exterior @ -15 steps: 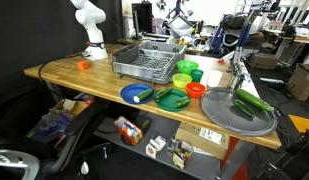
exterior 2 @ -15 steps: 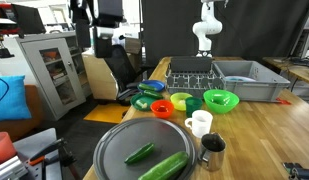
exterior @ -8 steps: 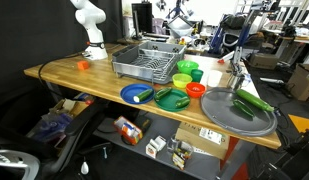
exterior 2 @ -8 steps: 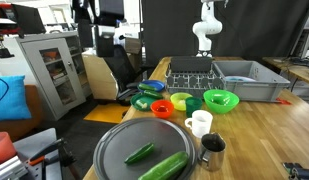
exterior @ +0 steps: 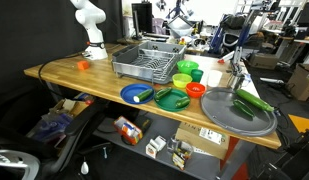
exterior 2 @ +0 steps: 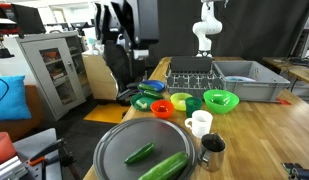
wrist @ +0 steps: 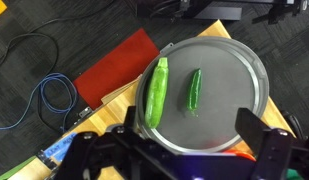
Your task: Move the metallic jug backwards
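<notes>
The metallic jug (exterior 2: 212, 150) stands upright on the wooden table (exterior 2: 264, 140), just beside the rim of the round grey tray (exterior 2: 124, 140) and in front of a white mug (exterior 2: 199, 123). In an exterior view it is a small silvery shape (exterior: 237, 70) behind the tray (exterior: 234, 118). In the wrist view my gripper (wrist: 190, 130) is open and empty, its two dark fingers spread wide high above the tray (wrist: 229, 70). The jug is mostly hidden in the wrist view.
Two green cucumbers (wrist: 156, 90) lie on the tray. Green cups (exterior: 186, 70), a red bowl (exterior: 195, 89), a blue plate (exterior: 134, 95) and a grey dish rack (exterior: 149, 58) fill the table's middle. A white robot base (exterior: 91, 35) stands at the far end.
In an exterior view a large dark shape has grown larger at the top of the picture. The jug, mug and tray have not moved.
</notes>
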You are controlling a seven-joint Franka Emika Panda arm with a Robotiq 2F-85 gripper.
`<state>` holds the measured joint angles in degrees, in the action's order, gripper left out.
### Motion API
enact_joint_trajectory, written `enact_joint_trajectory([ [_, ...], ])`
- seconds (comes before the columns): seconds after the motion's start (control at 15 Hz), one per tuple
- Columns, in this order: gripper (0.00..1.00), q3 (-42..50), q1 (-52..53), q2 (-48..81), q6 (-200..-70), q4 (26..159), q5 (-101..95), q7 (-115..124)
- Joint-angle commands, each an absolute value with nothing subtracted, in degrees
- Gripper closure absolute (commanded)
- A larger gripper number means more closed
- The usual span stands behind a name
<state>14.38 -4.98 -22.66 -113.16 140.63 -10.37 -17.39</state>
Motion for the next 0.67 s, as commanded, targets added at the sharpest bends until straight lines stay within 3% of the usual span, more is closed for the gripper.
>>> enact_joint_trajectory([
  [0.0, 0.00, 15.7, -5.5, -16.2, -117.4, 138.8, -8.8, -23.6],
  [0.6, 0.00, 14.8, -6.4, -14.2, -117.9, 138.4, -9.4, -22.4],
])
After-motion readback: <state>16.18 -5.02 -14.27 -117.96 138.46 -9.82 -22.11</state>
